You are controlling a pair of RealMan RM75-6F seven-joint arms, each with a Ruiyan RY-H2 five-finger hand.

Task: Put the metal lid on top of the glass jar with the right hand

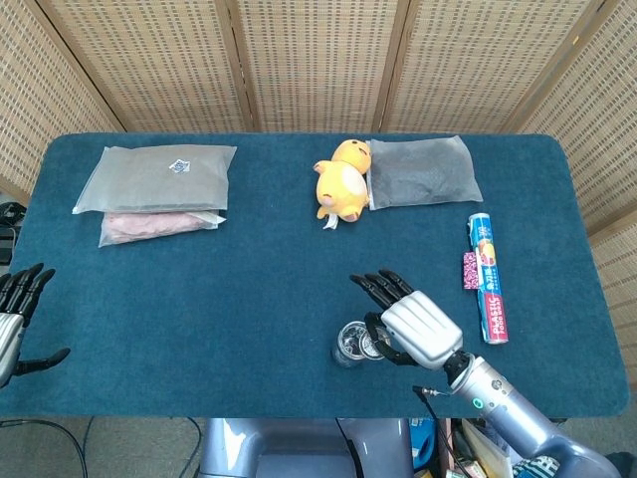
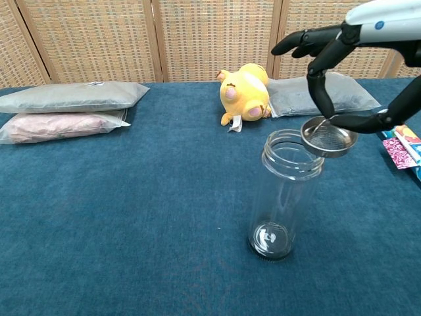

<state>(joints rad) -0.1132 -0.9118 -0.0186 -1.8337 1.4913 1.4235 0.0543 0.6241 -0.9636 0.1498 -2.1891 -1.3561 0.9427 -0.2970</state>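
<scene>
One metal lid (image 2: 328, 137) hung tilted just above the right side of the glass jar (image 2: 287, 193) mouth, pinched between thumb and a finger of the right hand (image 2: 342, 72), whose other fingers were spread. The jar stood upright on the blue table (image 1: 249, 289), open and uncovered. Judging from the tilt and offset, a release here could let the lid slide off the rim, or a low edge could nudge the tall jar over. The left hand (image 1: 15, 319) hung above the table's edge, fingers apart, holding nothing. Right of the jar lay a printed tube (image 1: 487, 276); its lettering was too small to read. The label on the grey packet (image 1: 157, 177) was likewise illegible.
</scene>
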